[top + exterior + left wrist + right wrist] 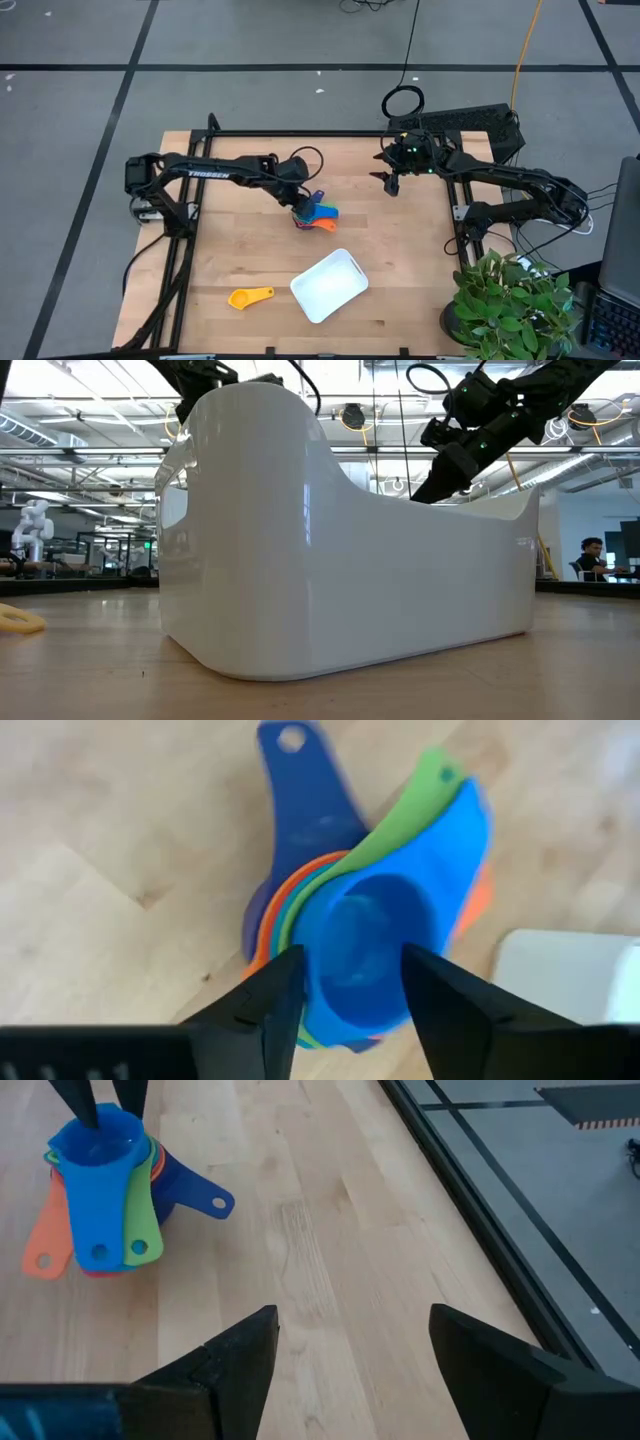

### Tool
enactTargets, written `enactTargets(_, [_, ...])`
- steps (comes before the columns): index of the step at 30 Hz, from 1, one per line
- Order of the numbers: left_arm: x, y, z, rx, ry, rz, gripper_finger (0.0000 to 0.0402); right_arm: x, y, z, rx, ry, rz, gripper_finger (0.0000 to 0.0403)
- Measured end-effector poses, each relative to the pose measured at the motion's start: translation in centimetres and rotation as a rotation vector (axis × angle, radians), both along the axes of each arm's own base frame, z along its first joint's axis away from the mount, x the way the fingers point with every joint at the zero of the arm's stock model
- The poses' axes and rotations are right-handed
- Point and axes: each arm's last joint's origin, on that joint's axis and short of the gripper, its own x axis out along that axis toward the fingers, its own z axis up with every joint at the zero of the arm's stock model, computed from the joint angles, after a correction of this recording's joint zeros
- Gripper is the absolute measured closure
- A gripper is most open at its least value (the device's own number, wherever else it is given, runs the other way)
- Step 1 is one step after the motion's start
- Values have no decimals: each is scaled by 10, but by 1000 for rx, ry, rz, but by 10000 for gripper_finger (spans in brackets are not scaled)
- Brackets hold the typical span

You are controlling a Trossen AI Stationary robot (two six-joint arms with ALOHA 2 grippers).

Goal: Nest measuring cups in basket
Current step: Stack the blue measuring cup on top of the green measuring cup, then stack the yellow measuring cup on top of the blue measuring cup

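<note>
Several measuring cups stand nested in a stack (320, 213) on the table's middle: a light blue cup (370, 940) on top, with green, orange and navy cups below it, their handles fanned out (100, 1230). My left gripper (350, 985) is above the stack, its fingers down at the top blue cup. A yellow cup (250, 297) lies alone near the front edge. The white basket (328, 285) stands beside it on the table. My right gripper (392, 183) hangs open and empty at the far right. My left gripper comes from above, pointing down, with its two fingers (285, 995) at opposite sides of the top blue cup's bowl rim (315, 970). Whether each finger is inside or outside the wall, I cannot tell. The cup sits nested in the stack, which rests on the table.
The basket (350, 560) fills the low view and hides the stack there. Black frame rails (300, 133) run along the table's far and side edges. A potted plant (510, 305) stands off the near right corner. Bare wood lies between the stack and the basket.
</note>
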Motion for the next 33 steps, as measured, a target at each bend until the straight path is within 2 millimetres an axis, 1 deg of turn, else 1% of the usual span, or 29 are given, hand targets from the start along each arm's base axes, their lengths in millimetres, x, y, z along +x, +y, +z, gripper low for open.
enactTargets(6, [-5,-2,14,17,-41,-10,225,0,0,0,-3,-4,0,151])
enactTargets(10, [-18,-6,28,44,-29,-13,225,1,0,1,-8,-13,0,151])
enactTargets(13, [-34,-18,40,56,23,-53,225,1,-1,1,-10,-14,0,151])
enactTargets(14, [-38,-25,43,53,38,-77,225,1,-1,1,-10,-14,1,151])
enactTargets(16, [-50,-44,45,37,127,-142,225,1,-1,2,-16,-16,4,151])
enactTargets(17, [-54,-56,44,33,174,-188,225,1,-1,2,-19,-18,4,151])
enactTargets(20, [-61,-94,42,58,236,-352,225,2,-1,3,-25,-28,8,151])
enactTargets(22, [-64,-119,40,70,239,-438,225,2,-1,4,-31,-38,8,151])
enactTargets(23, [-63,-131,40,75,225,-464,225,2,-1,4,-33,-40,8,151])
enactTargets(25, [-68,-150,36,86,242,-481,224,3,-2,4,-36,-45,8,151])
enactTargets(29, [-80,-177,24,53,297,-450,224,3,-1,4,-33,-44,7,151])
enactTargets(31, [-90,-186,16,52,341,-447,224,3,-1,4,-32,-45,7,151])
enactTargets(33, [-93,-193,7,32,320,-439,224,3,-1,4,-26,-47,3,151])
